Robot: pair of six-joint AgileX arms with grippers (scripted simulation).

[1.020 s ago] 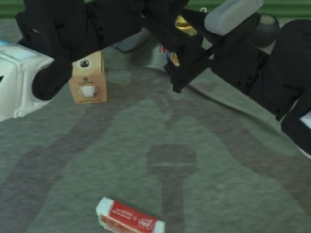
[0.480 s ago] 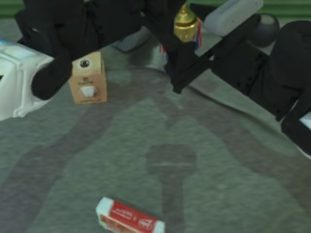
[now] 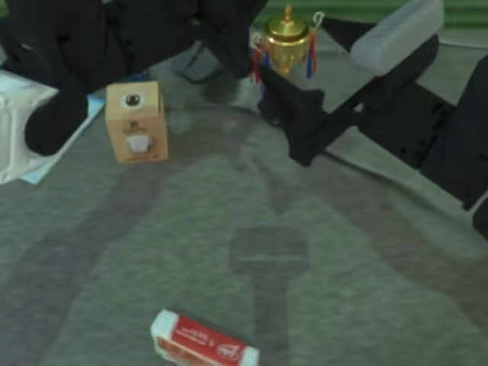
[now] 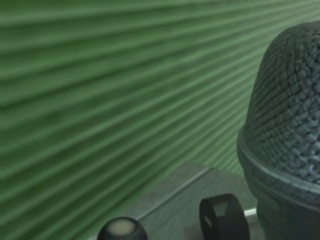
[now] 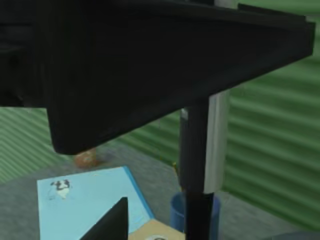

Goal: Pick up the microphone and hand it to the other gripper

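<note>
We see the microphone (image 4: 295, 125) aloft just ahead of the left gripper (image 3: 229, 42), which seems clenched on its hidden handle, long axis running out from that gripper, while the right gripper (image 3: 286, 126) hangs released, just beside but apart.

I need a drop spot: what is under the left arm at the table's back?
A blue sheet's edge and grey mat show beside the left arm; whatever lies directly beneath is covered.
</note>
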